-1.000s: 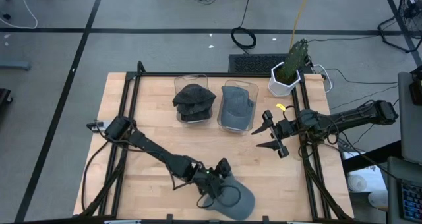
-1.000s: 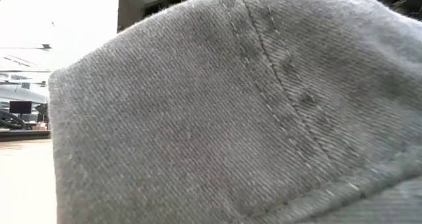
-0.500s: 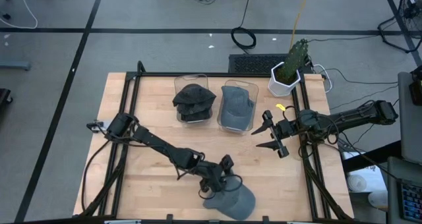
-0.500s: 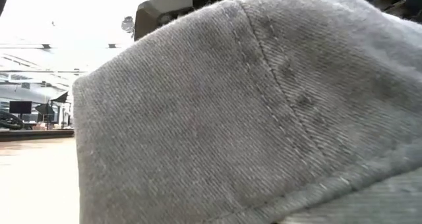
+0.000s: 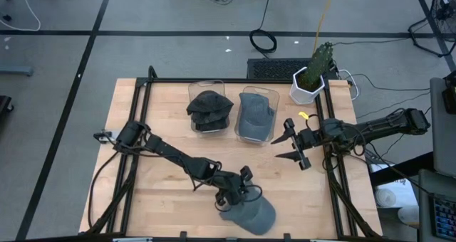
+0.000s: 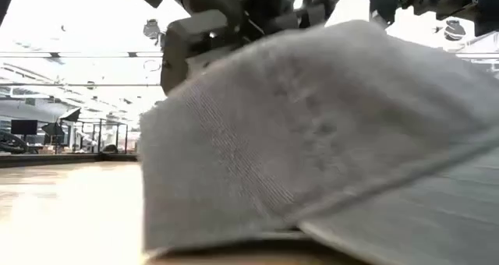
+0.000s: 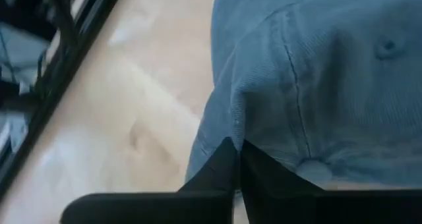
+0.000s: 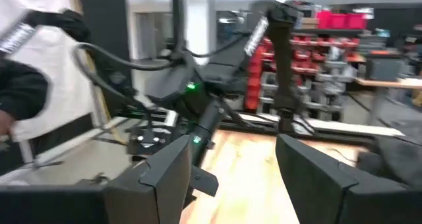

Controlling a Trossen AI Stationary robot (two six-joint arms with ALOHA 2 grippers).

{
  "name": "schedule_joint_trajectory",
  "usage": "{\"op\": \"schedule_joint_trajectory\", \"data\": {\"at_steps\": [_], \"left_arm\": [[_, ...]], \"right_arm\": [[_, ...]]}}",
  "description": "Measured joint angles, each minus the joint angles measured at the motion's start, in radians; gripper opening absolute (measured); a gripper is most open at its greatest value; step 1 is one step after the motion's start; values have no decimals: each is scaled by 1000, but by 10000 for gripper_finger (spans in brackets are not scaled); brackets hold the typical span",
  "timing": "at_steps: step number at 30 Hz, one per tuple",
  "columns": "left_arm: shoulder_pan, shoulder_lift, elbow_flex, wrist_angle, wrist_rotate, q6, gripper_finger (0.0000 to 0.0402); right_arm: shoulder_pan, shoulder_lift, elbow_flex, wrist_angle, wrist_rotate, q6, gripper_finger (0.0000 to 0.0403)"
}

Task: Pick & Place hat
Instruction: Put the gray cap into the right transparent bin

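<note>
The left gripper is clamped on the back edge of the grey cap at the table's near edge; only a thin fold seems pinched, so it may slip on lifting; the right gripper waits, fingers apart, far right

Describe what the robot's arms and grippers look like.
Both arms are dark, slim and jointed, with black cables running along them. The left gripper and right gripper each have two flat, tapered black fingers. A small green light glows on the left arm.
</note>
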State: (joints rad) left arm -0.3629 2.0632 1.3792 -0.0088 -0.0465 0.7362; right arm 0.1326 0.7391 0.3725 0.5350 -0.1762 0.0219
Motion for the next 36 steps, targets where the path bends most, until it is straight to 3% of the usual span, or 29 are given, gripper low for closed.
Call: {"op": "schedule_joint_trajectory", "data": {"at_steps": [4,8,11,16,23,31,36], "left_arm": [[-6,-47,-3,-65,-127,-26,6],[-32,-152,-1,-182,-369,-24,4],[-49,-239,-1,-295,-539,-39,3],[-77,-384,-1,-309,-765,7,3],[-74,-498,0,-272,-890,105,2],[-57,-496,0,-223,-980,248,1],[-42,-495,0,-187,-994,266,1]], "right_arm": [[0,0,0,-20,59,-3,210],[0,0,0,-24,151,29,210],[0,3,0,-30,247,121,210],[-2,61,0,-32,358,305,210],[-2,243,0,92,356,543,210],[0,519,0,535,219,640,212],[0,664,0,691,200,682,212]]}}
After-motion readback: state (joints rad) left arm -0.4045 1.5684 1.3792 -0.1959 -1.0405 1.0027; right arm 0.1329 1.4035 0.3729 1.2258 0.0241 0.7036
